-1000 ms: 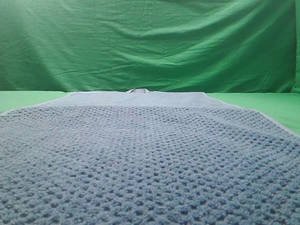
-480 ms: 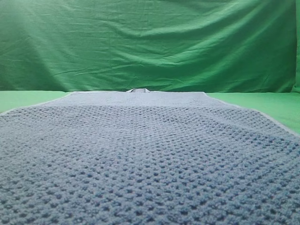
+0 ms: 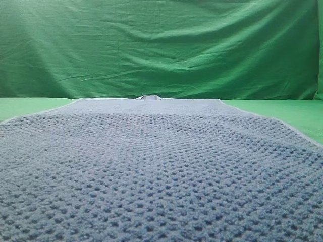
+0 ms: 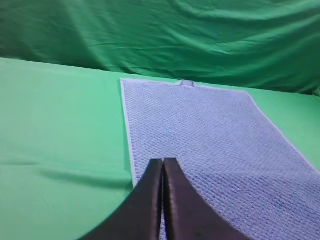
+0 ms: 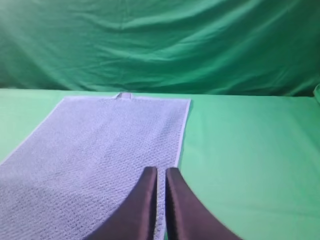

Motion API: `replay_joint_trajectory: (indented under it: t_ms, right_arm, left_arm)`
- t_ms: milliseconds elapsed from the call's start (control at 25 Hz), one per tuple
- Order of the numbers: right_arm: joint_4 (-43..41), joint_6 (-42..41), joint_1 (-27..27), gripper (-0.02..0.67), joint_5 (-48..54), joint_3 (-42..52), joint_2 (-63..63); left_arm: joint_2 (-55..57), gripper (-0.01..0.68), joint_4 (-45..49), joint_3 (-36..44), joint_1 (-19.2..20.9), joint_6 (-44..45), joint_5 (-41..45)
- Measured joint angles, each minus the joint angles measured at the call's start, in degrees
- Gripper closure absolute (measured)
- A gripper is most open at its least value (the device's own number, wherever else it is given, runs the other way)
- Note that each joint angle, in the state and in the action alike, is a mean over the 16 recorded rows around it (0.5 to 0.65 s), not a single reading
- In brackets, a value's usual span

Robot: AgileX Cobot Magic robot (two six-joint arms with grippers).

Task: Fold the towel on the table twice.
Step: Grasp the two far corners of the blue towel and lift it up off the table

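Towel lay flat and unfolded on the table, long axis running away toward the backdrop. Small white tag stuck out at the middle of the towel's far edge. Paler thin edge ran along both long sides.

Left gripper hung low over the towel's left edge, near end, fingers pressed together with no gap, nothing between them. Cast a shadow on the table left of the towel.

Right gripper hung over the towel's right edge, near end, fingers nearly together with only a thin slit between, holding nothing.

Seen from the high view, towel filled the foreground; neither gripper in sight there.
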Motion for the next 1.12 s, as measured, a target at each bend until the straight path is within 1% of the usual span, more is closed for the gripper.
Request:
replay_joint_trajectory:
  t_ms: [240, 440, 600, 800, 1120]
  right_arm:
    - [-0.38, -1.89, 0.00, 0.600, 3.05, -3.21, 4.59]
    - [-1.67, -1.89, 0.00, 0.600, 6.00, -5.46, 6.69]
    - [-3.79, -0.50, 0.00, 0.600, 9.91, -8.79, 10.05]
    - [-7.47, 2.67, 0.00, 0.609, 16.28, -14.70, 16.99]
    - [-12.29, 8.21, 0.79, 0.634, 23.93, -24.27, 32.19]
  left_arm:
    - [3.17, 0.673, -1.07, -1.29, -2.27, 0.09, -0.63]
    - [5.69, 0.673, -1.30, -3.14, -2.71, 0.14, 0.35]
    - [10.22, 0.673, -0.17, -6.42, -2.72, 0.16, 3.24]
    - [19.71, 0.673, 2.40, -12.70, -2.73, -0.40, 8.63]
    - [40.43, 0.673, 9.91, -25.08, -3.30, -3.29, 15.82]
